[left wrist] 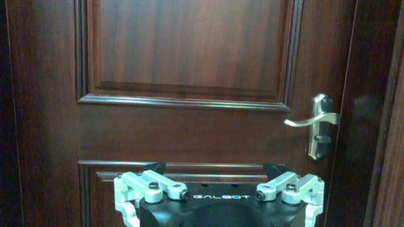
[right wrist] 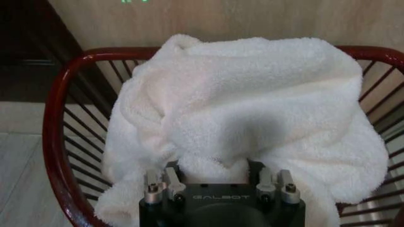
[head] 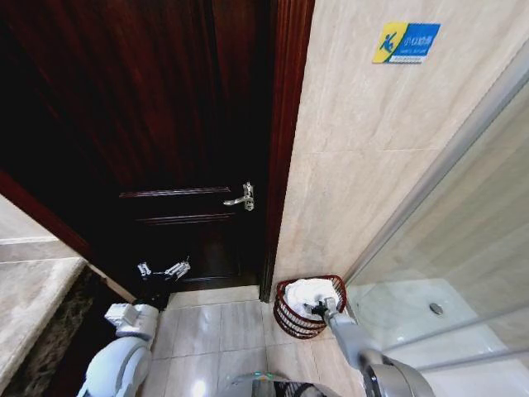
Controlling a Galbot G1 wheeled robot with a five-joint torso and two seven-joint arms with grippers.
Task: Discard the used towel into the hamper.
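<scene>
Right gripper (head: 318, 308) over the hamper (head: 287, 318), jaws buried in the towel (head: 312, 292) at its near edge, closing on the cloth as far as the right wrist view (right wrist: 221, 176) tells. Towel (right wrist: 252, 113) heaped white and fluffy ahead of the jaws, bulging above the hamper's red rim (right wrist: 57, 118), one fold spilling over the rim just beside the jaws. Hamper on the tiled floor (head: 215, 327), in the corner between the beige wall (head: 364, 165) and the glass shower screen (head: 463, 248), close to the dark door (head: 165, 107). Left gripper (head: 163, 270) well apart from the hamper, held low before the door (left wrist: 189, 71), jaws spread wide with nothing between them (left wrist: 218, 182). Door handle (left wrist: 313, 120) up and off to one side of those jaws, untouched.
</scene>
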